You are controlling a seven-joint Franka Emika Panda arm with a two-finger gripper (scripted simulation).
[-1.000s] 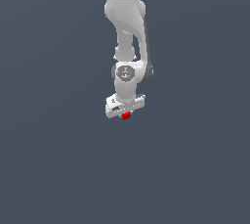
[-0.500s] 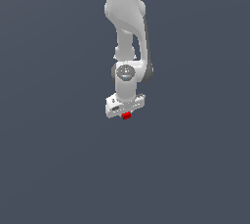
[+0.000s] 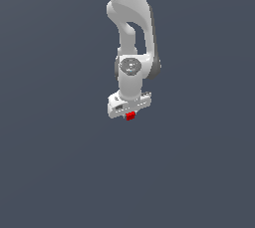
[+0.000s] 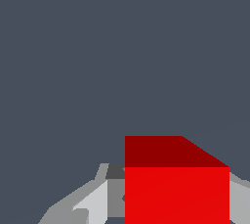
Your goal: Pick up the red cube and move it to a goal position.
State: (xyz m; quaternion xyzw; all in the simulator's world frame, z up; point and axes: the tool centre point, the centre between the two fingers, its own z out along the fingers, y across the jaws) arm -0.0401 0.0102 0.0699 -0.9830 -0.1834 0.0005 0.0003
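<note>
One red cube (image 3: pixel 130 116) between fingers (image 4: pixel 93 203), plain grey surroundings

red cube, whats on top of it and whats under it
In the exterior view the white tool sits directly above the red cube, hiding its upper part. Below it only plain grey background shows. The cube hangs free.

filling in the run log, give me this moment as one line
phase: grasp | red cube: between the fingers, lower right in wrist view | gripper: on cube, under white arm | goal: not visible
</note>
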